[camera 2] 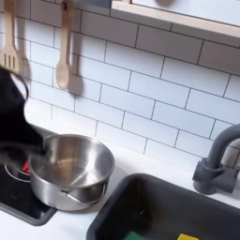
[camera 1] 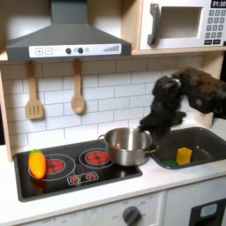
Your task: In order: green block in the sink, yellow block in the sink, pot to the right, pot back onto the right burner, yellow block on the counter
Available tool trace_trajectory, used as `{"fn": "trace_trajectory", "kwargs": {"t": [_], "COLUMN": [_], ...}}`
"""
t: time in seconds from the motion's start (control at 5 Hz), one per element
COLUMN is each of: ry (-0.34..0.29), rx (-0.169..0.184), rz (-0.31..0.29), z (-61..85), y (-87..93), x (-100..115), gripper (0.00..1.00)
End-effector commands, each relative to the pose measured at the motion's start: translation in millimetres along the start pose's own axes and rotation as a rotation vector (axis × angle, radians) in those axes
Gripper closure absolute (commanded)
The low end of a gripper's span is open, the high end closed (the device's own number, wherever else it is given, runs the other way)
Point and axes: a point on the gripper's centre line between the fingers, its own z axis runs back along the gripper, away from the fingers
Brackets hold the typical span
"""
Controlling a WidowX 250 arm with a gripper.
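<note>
The shiny steel pot (camera 1: 128, 146) (camera 2: 70, 171) stands at the right edge of the black cooktop (camera 1: 62, 168), to the right of the right burner and close to the sink (camera 1: 201, 150) (camera 2: 164, 208). My gripper (camera 1: 143, 131) (camera 2: 22, 156) reaches down from the black arm near the pot and is shut without holding it. The yellow block (camera 1: 184, 155) lies inside the sink. A small green block (camera 1: 163, 161) shows at the sink's left end in the first exterior view. The cream counter (camera 1: 177, 177) surrounds the cooktop and the sink.
An orange oval toy (camera 1: 36, 163) lies on the left burner. A dark faucet (camera 2: 217, 161) stands behind the sink. A wooden spatula (camera 1: 33, 93) and spoon (camera 1: 78, 88) hang on the tiled wall. A microwave (camera 1: 181, 25) sits above the arm.
</note>
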Motion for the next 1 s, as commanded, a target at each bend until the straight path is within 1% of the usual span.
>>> {"fn": "trace_trajectory", "kwargs": {"t": [0.0, 0.2, 0.4, 0.6, 0.8], "ry": [0.147, 0.213, 0.275, 0.286, 0.287], "rx": [0.0, 0.017, -0.012, -0.018, 0.006], "rz": [-0.038, -0.068, -0.073, -0.088, -0.09], "z": [-0.6, 2.0, 4.8, 9.5, 11.5], "y": [-15.7, -20.2, -29.0, -32.7, -28.4], "x": [-38.6, -53.4, -75.5, -85.0, -82.3], "gripper": [1.0, 1.0, 1.0, 1.0, 0.25]}}
